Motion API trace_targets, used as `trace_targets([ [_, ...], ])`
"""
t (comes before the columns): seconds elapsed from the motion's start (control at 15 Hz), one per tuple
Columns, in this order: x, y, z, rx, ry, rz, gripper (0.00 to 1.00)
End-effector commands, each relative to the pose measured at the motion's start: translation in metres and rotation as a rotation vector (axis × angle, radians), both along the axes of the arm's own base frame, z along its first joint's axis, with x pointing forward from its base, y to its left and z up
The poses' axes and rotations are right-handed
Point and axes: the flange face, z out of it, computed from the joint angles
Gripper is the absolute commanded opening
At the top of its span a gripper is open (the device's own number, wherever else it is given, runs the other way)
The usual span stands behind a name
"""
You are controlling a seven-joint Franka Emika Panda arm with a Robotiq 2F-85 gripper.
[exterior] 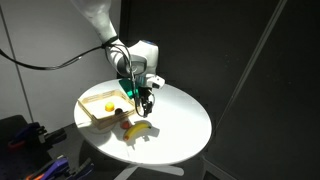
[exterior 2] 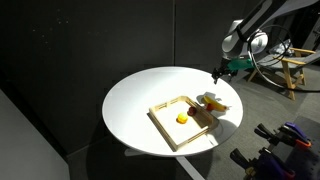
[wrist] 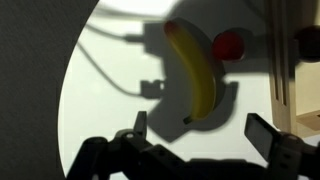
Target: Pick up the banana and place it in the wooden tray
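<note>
The banana point(wrist: 196, 72) lies on the round white table just outside the wooden tray point(exterior: 88, 114), with a small red round object point(wrist: 228, 43) touching it. In both exterior views the banana point(exterior: 138, 130) point(exterior 2: 214, 102) sits beside the tray's point(exterior 2: 164, 128) edge. My gripper point(exterior: 147, 100) hangs above the banana, open and empty. In the wrist view its two fingers point(wrist: 200, 130) straddle the banana's near tip from above. The gripper also shows in an exterior view point(exterior 2: 218, 72). The tray's wooden rim point(wrist: 285, 75) is at the right of the wrist view.
A round yellow fruit point(exterior: 108, 108) point(exterior 2: 181, 118) lies inside the tray. The white table point(exterior: 180, 125) has bare surface beyond the banana. Dark curtains surround it, and a wooden chair point(exterior 2: 292, 70) is behind the arm.
</note>
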Motion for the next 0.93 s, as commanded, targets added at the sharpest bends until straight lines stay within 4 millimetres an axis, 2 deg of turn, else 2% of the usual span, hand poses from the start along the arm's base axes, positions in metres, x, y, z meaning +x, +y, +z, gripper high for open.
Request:
trace_targets([
  [0.0,0.0,0.0,0.0,0.0,0.001,0.0,1.0],
  [0.2,0.002,-0.001,-0.006,-0.013,0.016,-0.028,1.0],
  [0.53,0.003,0.0,-0.029,-0.015,0.069,-0.091,1.0],
  [0.87,0.014,0.0,-0.051,-0.005,0.093,-0.102,1.0],
])
